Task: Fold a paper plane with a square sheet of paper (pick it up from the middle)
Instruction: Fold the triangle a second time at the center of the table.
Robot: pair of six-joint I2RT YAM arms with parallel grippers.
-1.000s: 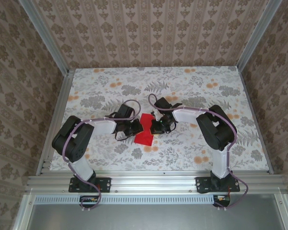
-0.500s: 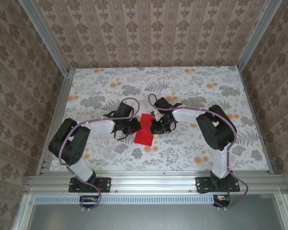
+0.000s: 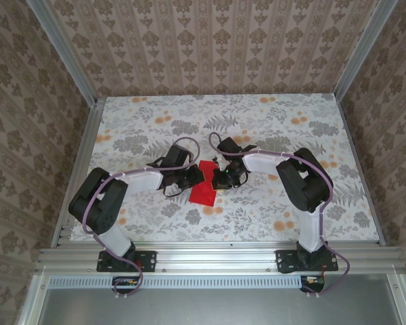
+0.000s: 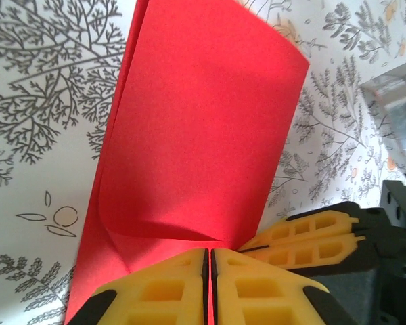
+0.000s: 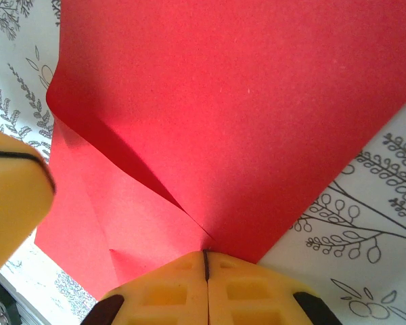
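Left tool (image 4: pixel 209 258) rose a little above the paper (image 4: pixel 203 135).

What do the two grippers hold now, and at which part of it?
The left gripper holds nothing, and the right gripper pinches the red sheet of paper near its middle, where it puckers.

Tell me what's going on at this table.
A thin bright red paper sheet is being folded in the middle of the floral table. The left gripper is just above it and the right gripper is shut on it, holding it partly doubled over. No plane shape yet.
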